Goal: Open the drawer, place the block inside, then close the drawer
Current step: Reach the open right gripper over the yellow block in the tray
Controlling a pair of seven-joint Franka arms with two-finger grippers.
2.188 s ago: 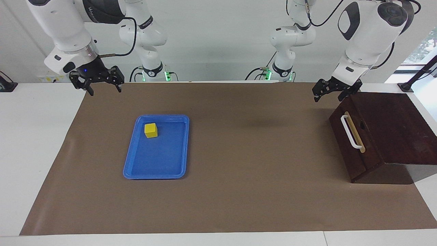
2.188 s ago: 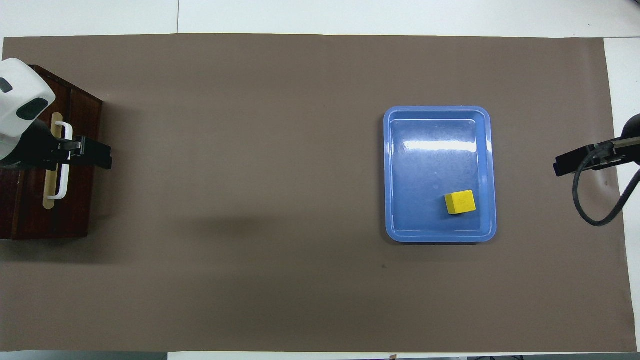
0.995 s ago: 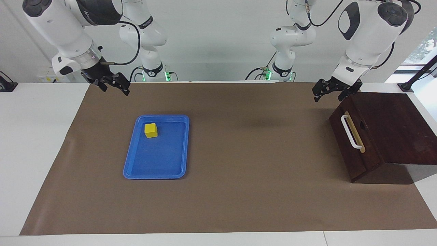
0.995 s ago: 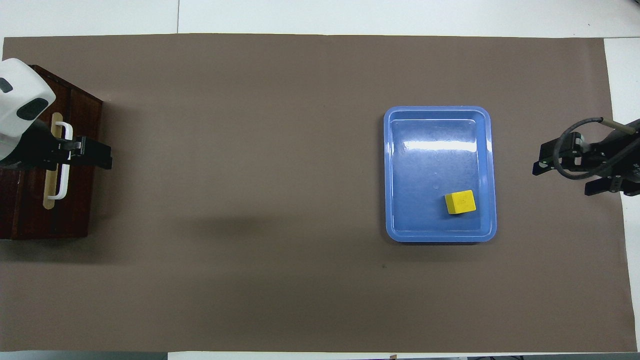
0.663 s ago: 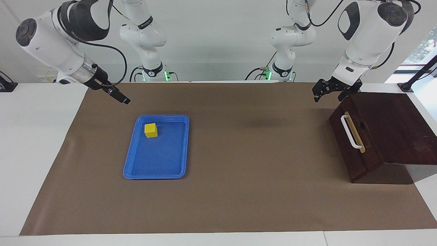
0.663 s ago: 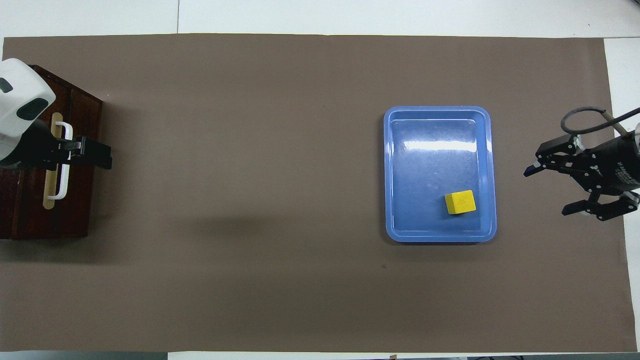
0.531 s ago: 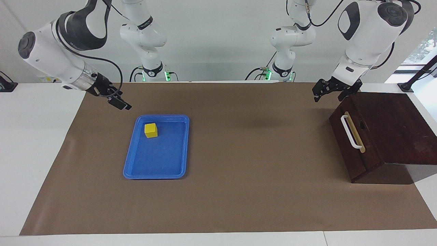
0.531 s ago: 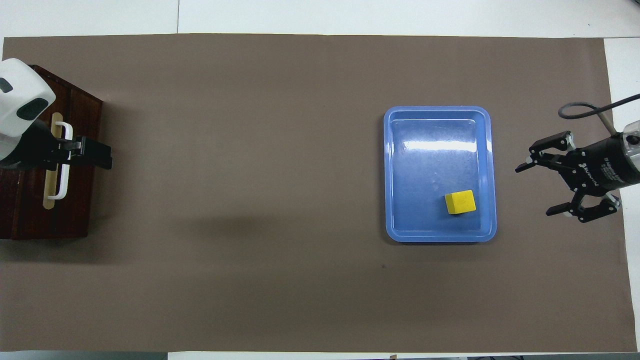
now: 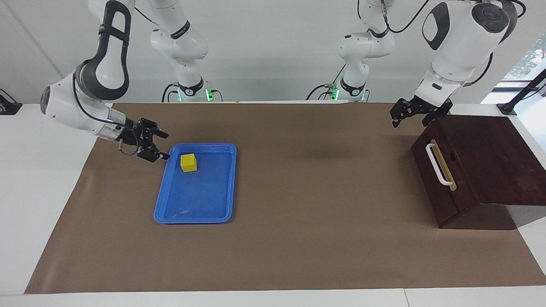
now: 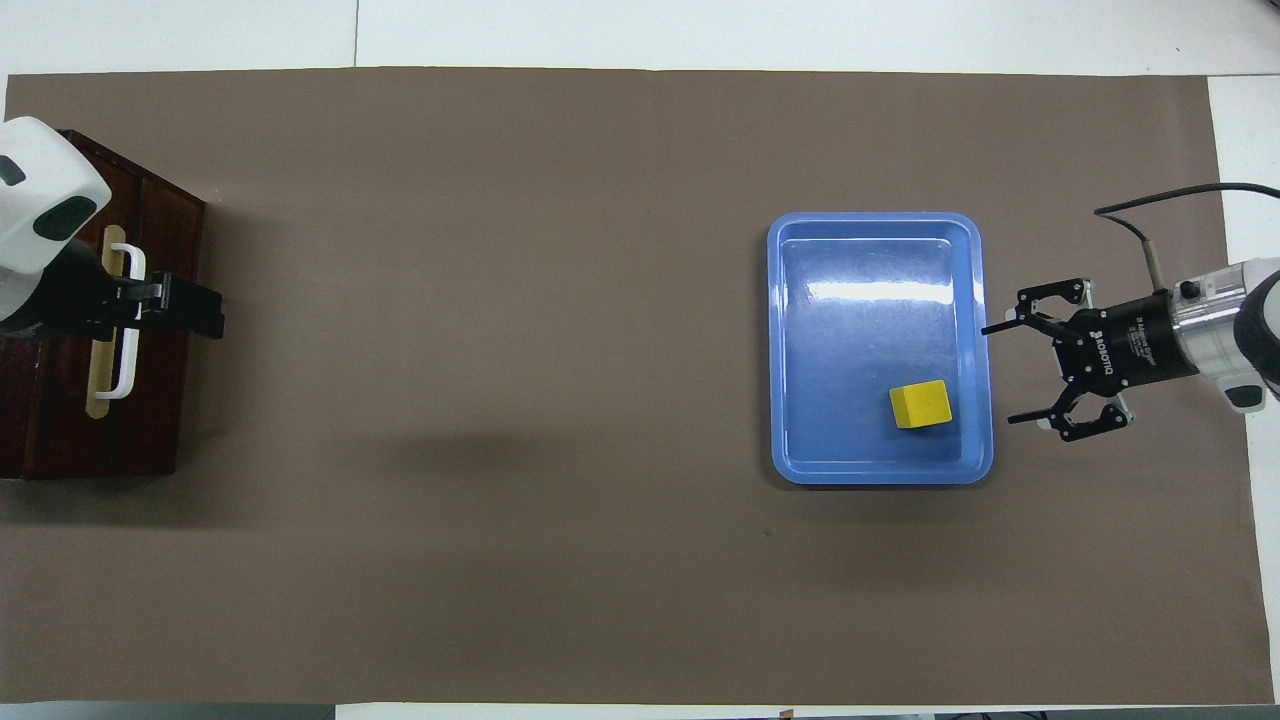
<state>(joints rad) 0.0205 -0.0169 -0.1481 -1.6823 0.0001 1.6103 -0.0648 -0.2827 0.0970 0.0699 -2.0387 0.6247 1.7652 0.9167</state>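
The yellow block (image 9: 188, 162) (image 10: 921, 404) lies in a blue tray (image 9: 194, 220) (image 10: 880, 219), in the corner nearest the robots and the right arm's end. My right gripper (image 9: 166, 146) (image 10: 998, 375) is open and held well above the table, slanting steeply down. It points at the block from just outside the tray's rim and holds nothing. The drawer (image 9: 443, 179) (image 10: 165, 400) is closed in its dark wooden box, with its white handle (image 9: 438, 164) (image 10: 125, 375) showing. My left gripper (image 9: 409, 123) (image 10: 205, 312) waits open in the air over the box's front edge.
A brown mat (image 9: 315, 238) (image 10: 500, 200) covers the table from the tray to the box at the left arm's end. White tabletop (image 9: 38, 192) borders the mat.
The right arm has swung down toward the tray, and its gripper has turned to slant down toward the block. The left arm, block and drawer have not moved.
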